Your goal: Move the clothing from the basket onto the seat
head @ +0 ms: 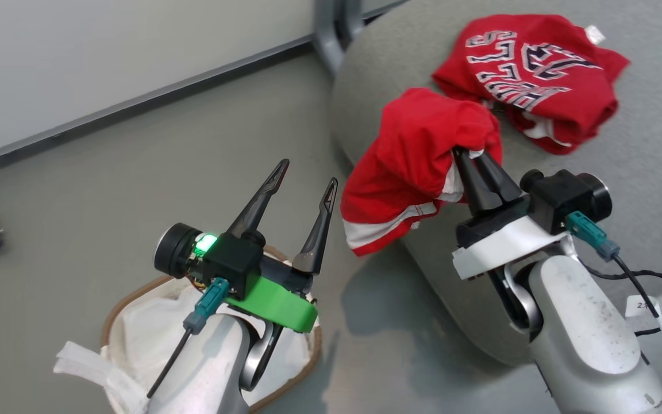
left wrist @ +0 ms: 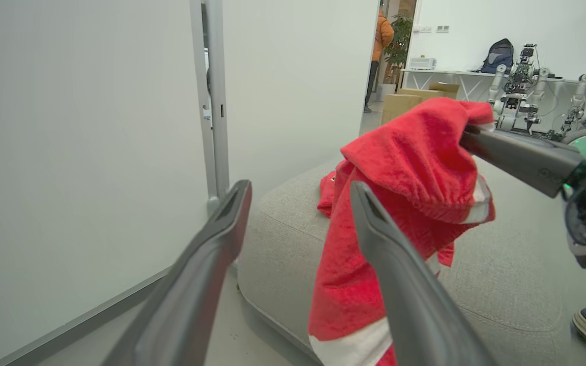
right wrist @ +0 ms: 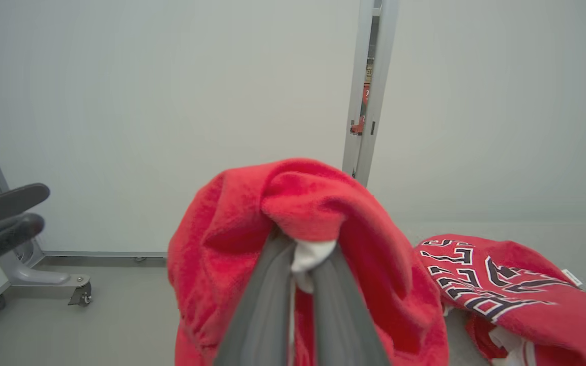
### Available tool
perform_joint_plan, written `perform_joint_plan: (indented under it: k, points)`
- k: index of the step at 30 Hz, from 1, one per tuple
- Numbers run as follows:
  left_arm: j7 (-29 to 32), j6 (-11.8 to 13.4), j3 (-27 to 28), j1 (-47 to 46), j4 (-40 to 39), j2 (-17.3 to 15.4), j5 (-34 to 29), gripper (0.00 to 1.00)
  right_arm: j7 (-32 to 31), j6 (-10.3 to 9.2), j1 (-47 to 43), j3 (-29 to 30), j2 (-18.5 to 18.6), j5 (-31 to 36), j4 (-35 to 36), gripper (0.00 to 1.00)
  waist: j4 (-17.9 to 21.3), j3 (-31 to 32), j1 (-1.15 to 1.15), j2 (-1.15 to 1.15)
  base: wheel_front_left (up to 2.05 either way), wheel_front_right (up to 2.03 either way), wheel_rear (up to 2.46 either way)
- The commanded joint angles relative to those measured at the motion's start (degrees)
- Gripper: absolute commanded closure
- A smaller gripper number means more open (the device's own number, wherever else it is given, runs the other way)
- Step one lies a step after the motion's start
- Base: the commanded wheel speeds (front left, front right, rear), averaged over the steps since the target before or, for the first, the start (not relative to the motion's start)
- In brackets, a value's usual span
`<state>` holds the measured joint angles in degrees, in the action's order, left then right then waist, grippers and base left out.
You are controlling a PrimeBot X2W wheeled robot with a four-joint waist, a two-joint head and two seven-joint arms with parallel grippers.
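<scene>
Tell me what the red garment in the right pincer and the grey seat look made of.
The red garment: soft matte cloth, probably a fleecy knit; it drapes in folds and shows a fuzzy nap. The seat: coarse woven upholstery, matte grey; the weave and a stitched seam show.

Red white-striped jersey cloth [head: 411, 161] hangs bunched from the right hand [head: 468, 154] at the edge of the grey woven seat cushion [head: 647, 172]; a lettered red jersey [head: 538, 75] lies crumpled on it. Brown-rimmed white basket [head: 115, 307] stands nearby.
</scene>
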<state>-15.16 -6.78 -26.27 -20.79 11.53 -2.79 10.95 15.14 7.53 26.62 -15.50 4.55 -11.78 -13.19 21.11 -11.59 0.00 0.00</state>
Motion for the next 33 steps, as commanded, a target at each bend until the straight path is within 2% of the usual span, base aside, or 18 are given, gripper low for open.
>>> perform_joint_plan:
  k: [1, 7, 14, 18, 21, 25, 30, 31, 32, 33]
  points:
    - [0.02, -0.24, -0.14, 0.3, 0.44, -0.31, -0.44, 0.0, 0.0, -0.08, 0.21, 0.66, 0.67, 0.48, 0.17, 1.0, 6.85, -2.54, 0.0, 0.0, 0.0, 0.0, 0.0]
    - [0.02, -0.52, -0.51, -1.5, 2.09, -0.59, -1.26, 0.0, 0.0, -0.08, 5.03, 3.91, 3.89, 1.52, 0.91, 1.0, 8.2, -5.81, 0.0, 0.0, 0.0, 0.0, 0.0]
    - [0.02, -0.61, -1.22, -3.44, 3.97, -1.96, -2.44, 0.0, 0.0, -0.08, 17.04, 8.45, 12.25, 3.26, -2.47, 1.0, 6.77, -11.14, 0.0, 0.0, 0.0, 0.0, 0.0]
    - [0.02, -0.67, -1.96, -5.08, 4.63, -2.79, -2.81, 0.0, -0.01, -0.08, 24.61, 10.56, 17.4, 4.95, -7.84, 1.0, 4.59, -14.42, 0.0, 0.0, 0.0, 0.0, 0.0]
    - [0.01, -0.7, -3.32, -6.95, 4.85, -2.95, -2.96, 0.0, -0.01, -0.08, 30.04, 14.28, 20.66, 5.87, -13.19, 1.0, 2.16, -17.16, 0.0, 0.0, 0.0, 0.0, 0.0]
    - [0.02, -0.71, -4.39, -9.06, 5.12, -3.28, -2.61, 0.0, -0.01, -0.08, 35.45, 19.1, 22.74, 7.48, -20.87, 1.0, -0.99, -20.09, 0.0, 0.0, 0.0, 0.0, 0.0]
    - [0.01, -0.72, -5.54, -11.1, 5.41, -2.92, -2.23, 0.0, -0.01, -0.08, 37.43, 24.64, 24.81, 11.0, -30.39, 1.0, -5.21, -22.68, 0.0, 0.0, 0.0, 0.0, 0.0]
    - [0.02, -0.72, -5.52, -11.31, 5.54, -2.85, -2.25, 0.0, -0.01, -0.08, 36.88, 25.84, 24.54, 11.65, -32.15, 0.85, -5.95, -23.0, 0.0, 0.0, 0.0, 0.0, 0.0]
    - [0.02, -0.72, -5.13, -11.34, 5.59, -2.77, -2.15, 0.0, -0.01, -0.08, 35.96, 26.68, 23.78, 11.95, -33.39, 0.51, -6.46, -23.2, 0.0, 0.0, 0.0, 0.0, 0.0]
    - [0.02, -0.72, -4.92, -11.39, 5.64, -2.72, -2.19, 0.0, -0.02, -0.08, 35.22, 27.59, 23.48, 12.13, -34.18, 0.0, -6.81, -23.34, 0.0, 0.0, 0.0, 0.0, 0.0]
